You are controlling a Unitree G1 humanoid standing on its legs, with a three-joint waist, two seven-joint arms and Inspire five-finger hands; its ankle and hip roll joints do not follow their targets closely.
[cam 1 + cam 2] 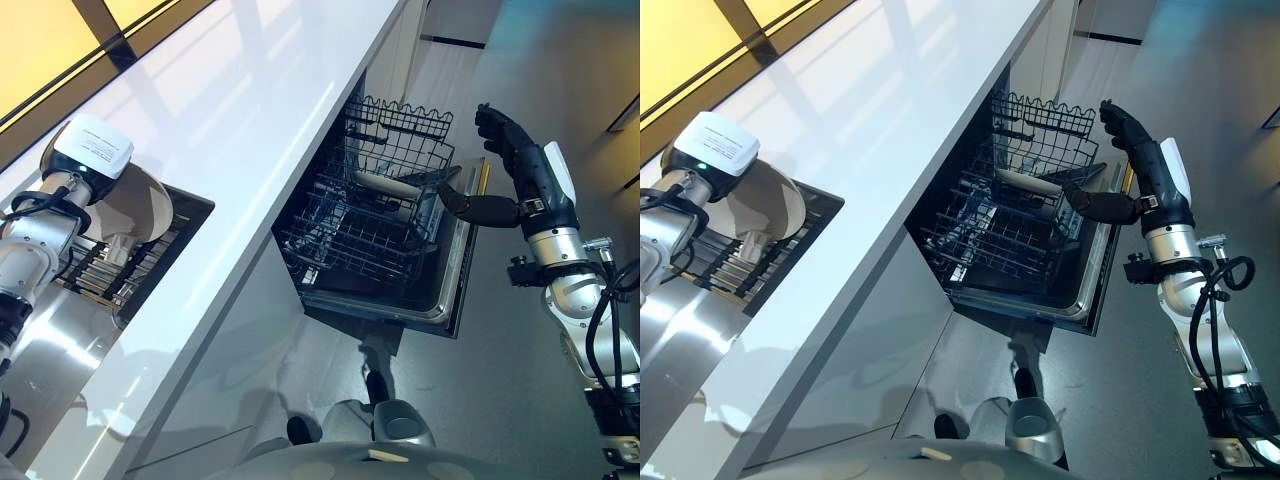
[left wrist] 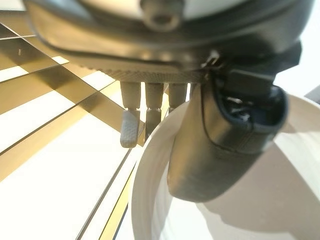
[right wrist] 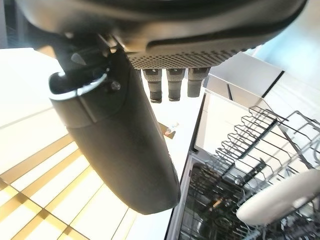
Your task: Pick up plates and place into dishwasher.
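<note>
A white plate (image 1: 143,205) stands tilted over the sink's drying rack (image 1: 110,275) at the left. My left hand (image 2: 225,145) is shut on it, thumb inside the rim (image 2: 145,200) and fingers (image 2: 129,127) behind it. The dishwasher (image 1: 455,295) stands open under the counter, its lower wire rack (image 1: 365,235) pulled out. Another white plate (image 1: 392,185) stands in that rack; the right wrist view shows this plate (image 3: 280,197) too. My right hand (image 1: 520,170) hovers open above the rack's right side, fingers straight, thumb spread, holding nothing.
A long white countertop (image 1: 240,140) runs between the sink (image 1: 190,215) and the dishwasher. The dishwasher's dropped door reaches out over the grey floor (image 1: 500,380). Cabinet fronts (image 1: 250,330) lie below the counter.
</note>
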